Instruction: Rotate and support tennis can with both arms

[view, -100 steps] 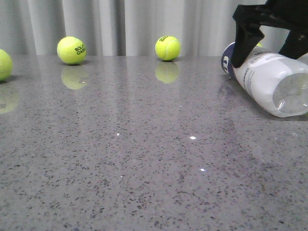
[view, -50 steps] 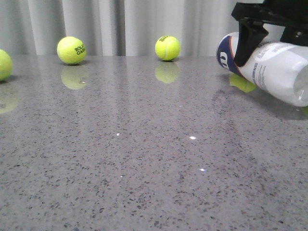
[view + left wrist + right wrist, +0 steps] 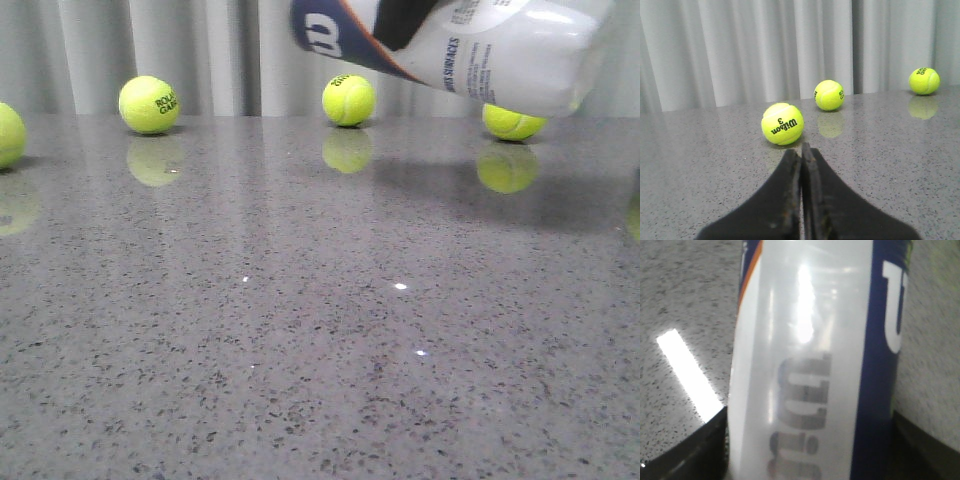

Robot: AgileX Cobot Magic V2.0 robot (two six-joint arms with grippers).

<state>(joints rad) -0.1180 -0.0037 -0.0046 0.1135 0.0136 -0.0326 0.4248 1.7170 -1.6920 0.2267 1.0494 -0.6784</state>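
Tennis can (image 3: 470, 45) aloft upper right, clamped between right fingers (image 3: 805, 460) for rotation; left fingers (image 3: 801, 170) pressed together, unloaded.

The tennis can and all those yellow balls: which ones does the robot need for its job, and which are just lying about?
For the job: tennis can, right gripper, left gripper.

Just lying about: tennis balls, table.

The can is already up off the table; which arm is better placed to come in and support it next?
Left, probably. The right gripper already clamps the tennis can in the air, while the left gripper is shut, empty and low over the table.
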